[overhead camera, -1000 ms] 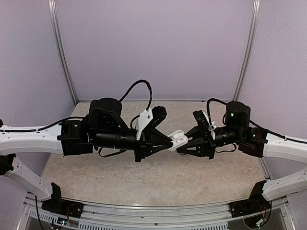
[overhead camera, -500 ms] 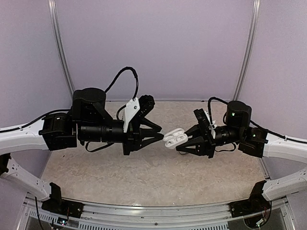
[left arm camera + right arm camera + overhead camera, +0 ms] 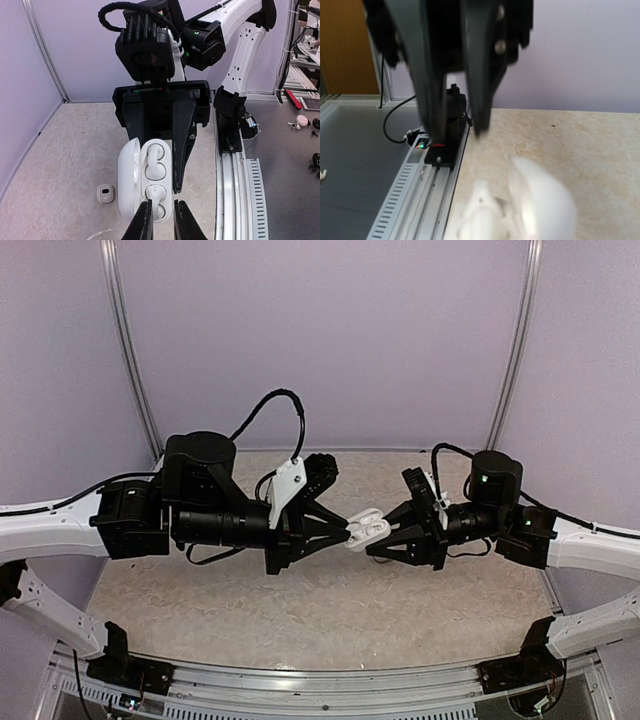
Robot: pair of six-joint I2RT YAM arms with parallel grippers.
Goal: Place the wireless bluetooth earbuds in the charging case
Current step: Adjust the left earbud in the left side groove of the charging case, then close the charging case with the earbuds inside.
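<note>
The charging case [image 3: 368,529] is an elongated white clamshell, open, held in the air by my right gripper [image 3: 378,537], which is shut on it. In the left wrist view the case base [image 3: 170,165] faces the camera with its lid [image 3: 127,175] swung left. One white earbud [image 3: 156,162] sits in the far well and a second earbud [image 3: 157,196] in the near well. My left gripper [image 3: 162,220] is at the near end of the case, fingers a narrow gap apart, straddling the near earbud's end. The right wrist view shows the case [image 3: 540,200] only as a blur.
A small beige piece with a dark slot [image 3: 105,193] lies on the stone-patterned table [image 3: 75,150] below the case. The metal rail [image 3: 235,190] and the right arm's base [image 3: 230,125] stand at the table's edge. Lilac walls enclose three sides.
The left gripper was at the case, backed off to the left with its fingers apart, and has come back right to the case's end. The right gripper has held the case still.
</note>
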